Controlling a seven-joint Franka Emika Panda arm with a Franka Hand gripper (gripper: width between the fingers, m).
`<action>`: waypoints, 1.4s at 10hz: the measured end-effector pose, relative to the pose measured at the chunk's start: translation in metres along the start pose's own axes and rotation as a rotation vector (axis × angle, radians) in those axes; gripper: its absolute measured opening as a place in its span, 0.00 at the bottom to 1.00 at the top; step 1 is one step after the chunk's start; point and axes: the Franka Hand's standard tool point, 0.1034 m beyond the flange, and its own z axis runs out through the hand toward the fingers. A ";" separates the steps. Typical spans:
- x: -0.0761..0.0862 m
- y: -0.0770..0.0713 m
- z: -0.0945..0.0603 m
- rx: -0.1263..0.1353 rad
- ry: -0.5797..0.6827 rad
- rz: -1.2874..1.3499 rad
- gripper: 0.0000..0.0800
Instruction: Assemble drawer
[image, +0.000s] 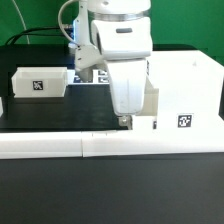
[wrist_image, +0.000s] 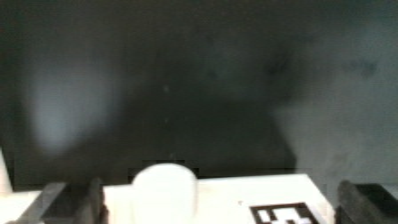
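**DRAWER PART AT THE LARGE HOUSING: SEATING STEP**

Location: drawer part (wrist_image: 222, 198), white, with a rounded knob (wrist_image: 164, 190) and a marker tag (wrist_image: 285, 213). Sits low over the black tabletop (image: 40, 115), just beside the near corner of the large white housing (image: 185, 85), on the exterior view's right.

Gripper (image: 125, 121): directly above the part, pointing down.

Fingers (wrist_image: 365, 203): set wide apart, one on each side of the part. Cannot tell whether clamped on it or merely straddling it.

Also present: small white box (image: 38, 83), tagged, far on the exterior view's left and well apart. White rail (image: 60, 145) along the near edge of the tabletop.

Step in hand, as judged: bringing the part to the housing.

Handling notes:
- Centre the fingers on the part before closing, clear of the knob.
- Keep the part level and square to the housing.
- Advance slowly, and stop at any sign of binding or tilt.
- Keep off the near rail.
- Avoid nudging the housing out of place.
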 end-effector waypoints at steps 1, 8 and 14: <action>0.001 0.000 0.001 -0.002 0.000 0.000 0.81; -0.030 -0.022 0.007 0.025 -0.002 0.020 0.81; 0.010 -0.017 0.001 0.040 0.007 0.044 0.81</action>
